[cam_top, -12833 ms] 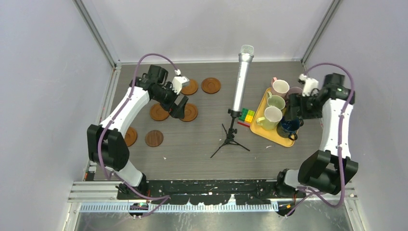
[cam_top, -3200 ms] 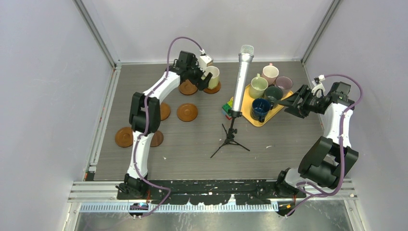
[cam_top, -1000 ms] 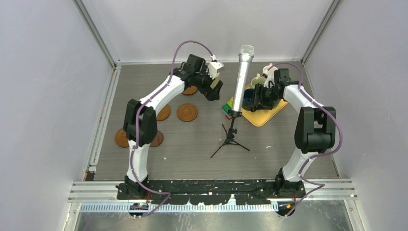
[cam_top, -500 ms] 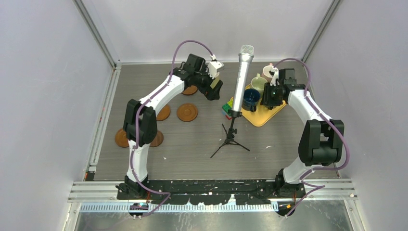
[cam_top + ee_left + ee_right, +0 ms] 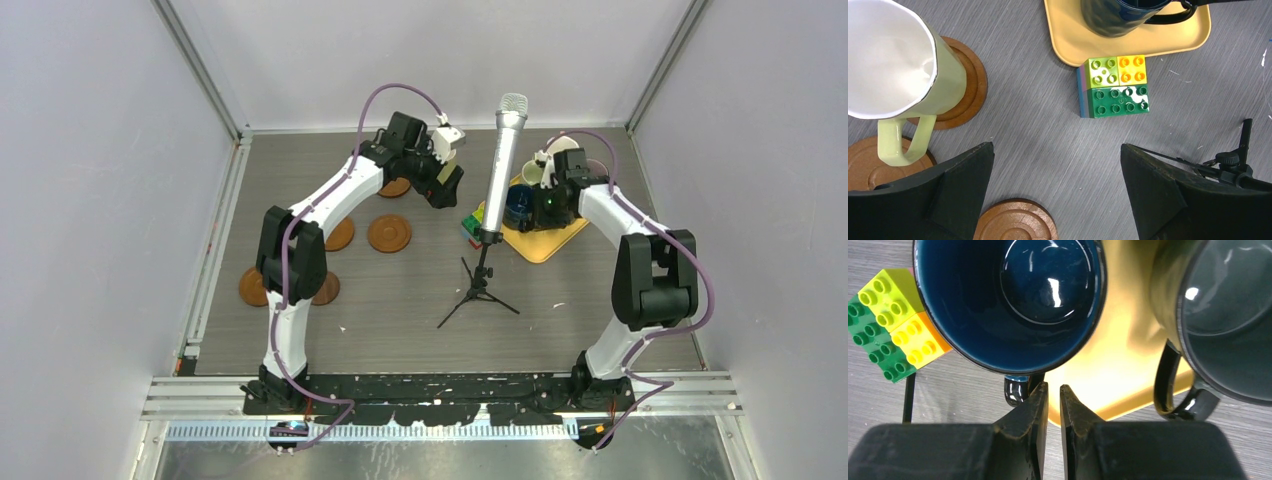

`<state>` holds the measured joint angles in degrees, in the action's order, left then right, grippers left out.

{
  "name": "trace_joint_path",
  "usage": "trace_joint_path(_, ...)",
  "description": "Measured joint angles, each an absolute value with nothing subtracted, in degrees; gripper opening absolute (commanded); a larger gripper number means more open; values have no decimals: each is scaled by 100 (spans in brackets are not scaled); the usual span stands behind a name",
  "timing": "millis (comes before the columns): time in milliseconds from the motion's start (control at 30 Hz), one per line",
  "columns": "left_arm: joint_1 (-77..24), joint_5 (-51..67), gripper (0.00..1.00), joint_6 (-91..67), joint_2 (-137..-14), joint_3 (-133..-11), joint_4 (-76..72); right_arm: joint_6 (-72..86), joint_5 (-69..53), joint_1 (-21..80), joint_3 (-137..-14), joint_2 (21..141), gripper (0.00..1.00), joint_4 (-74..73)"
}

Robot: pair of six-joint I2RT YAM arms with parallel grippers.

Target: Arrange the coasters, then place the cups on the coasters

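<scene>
Over the yellow tray (image 5: 1118,365), right gripper (image 5: 1052,387) nearly closed beside the handle of the dark blue mug (image 5: 1008,305), left gripper (image 5: 1056,150) spread wide, one cream mug (image 5: 893,60) on one coaster (image 5: 970,85), five coasters (image 5: 390,233) bare.

Grey wood-grain table (image 5: 420,300), as I viewed it from the overhead and wrist cameras. Directly on it lay round brown coasters (image 5: 390,233), all on the left half: two near the left edge, the others farther back toward the middle, some partly hidden. Right of centre sat a yellow tray (image 5: 545,243), turned askew. A block stack (image 5: 470,225) of green, yellow and orange bricks lay just beside its left corner. A black tripod (image 5: 478,295) stood nearer me, and white specks (image 5: 343,328) dotted the surface.
</scene>
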<state>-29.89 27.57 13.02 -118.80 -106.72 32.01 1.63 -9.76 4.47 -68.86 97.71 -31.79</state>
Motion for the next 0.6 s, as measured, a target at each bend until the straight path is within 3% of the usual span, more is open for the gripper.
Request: trace_joint_path(600, -3022, 2792, 100, 1179, -12016, -10770, 3221, 803, -1448, 1017, -7535, 10315, 25, -3197)
